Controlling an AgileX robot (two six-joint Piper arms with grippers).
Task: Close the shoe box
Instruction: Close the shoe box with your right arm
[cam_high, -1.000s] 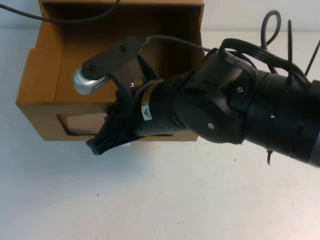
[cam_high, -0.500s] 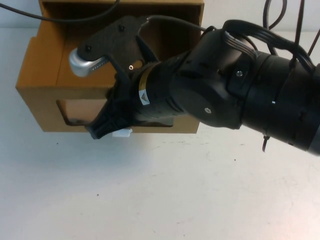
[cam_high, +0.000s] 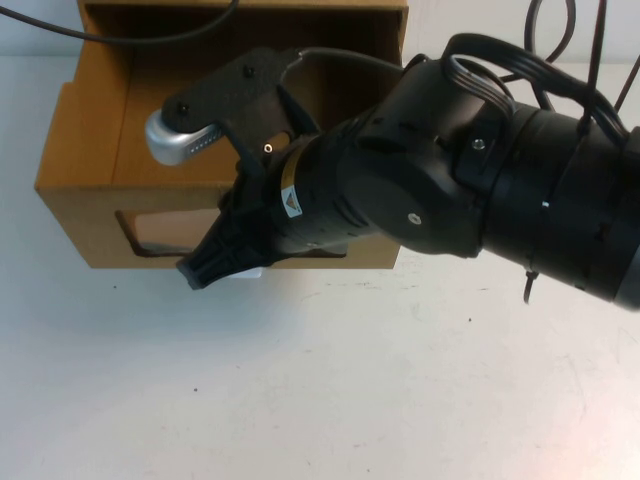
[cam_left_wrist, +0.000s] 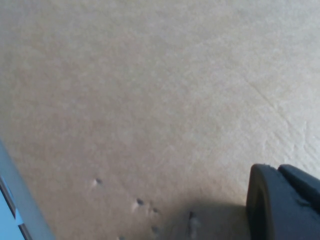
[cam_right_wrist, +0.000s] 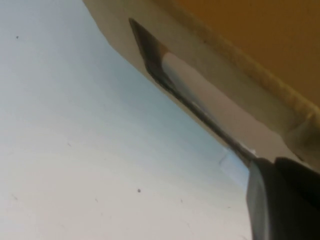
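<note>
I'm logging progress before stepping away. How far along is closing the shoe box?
Not closed yet. The shoe box drawer sits pulled out, its interior open to the high view. In hand: the right claw is down at the windowed front, by the white tab, placed to push. The left claw shows only in its wrist view, close against brown cardboard. Left: sliding the drawer fully in.

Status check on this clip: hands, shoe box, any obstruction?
Right hand at shoe box front, low by the window; fingers unreadable. Left hand close against plain cardboard. Drawer still open. Nothing visibly blocking.
</note>
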